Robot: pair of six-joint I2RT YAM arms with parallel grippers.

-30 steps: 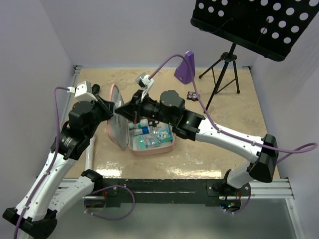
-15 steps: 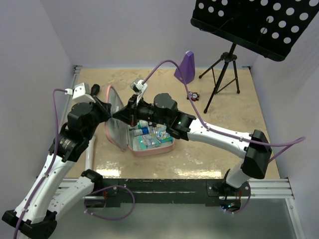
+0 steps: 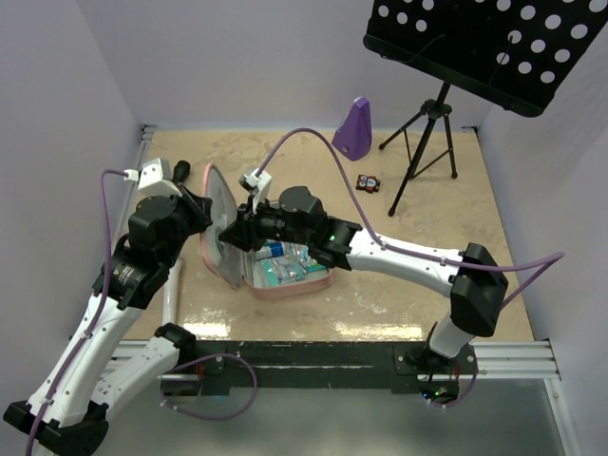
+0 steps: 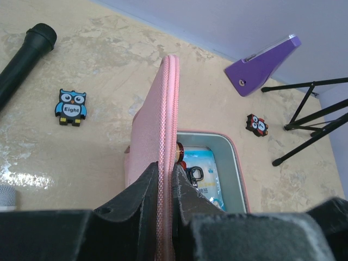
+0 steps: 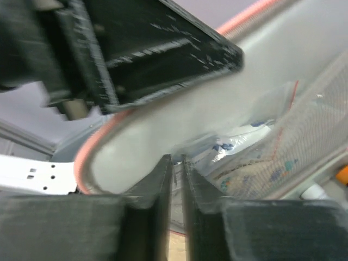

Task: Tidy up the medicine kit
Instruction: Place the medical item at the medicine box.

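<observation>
1. We see the left gripper (image 4: 166, 169) pinching the pink edge of the medicine kit (image 4: 155, 125) lid, which stands upright.
2. The right gripper (image 5: 176, 166) sits close against the lid's pale lining. Its fingers are nearly together with a thin slit between them, and we cannot tell whether they grip anything.
3. The kit lies left of table centre, its open tray of packets at 3 o'clock from the lid.
4. In the left wrist view, a purple wedge (image 4: 263, 65) stands at 1 o'clock from the kit, a blue owl tile (image 4: 70, 107) at 10 o'clock, and a black microphone (image 4: 24, 60) beyond the tile.

Blur smears the medicine kit (image 5: 179, 117) lining close up, and the microphone (image 4: 24, 60) runs off-frame.
</observation>
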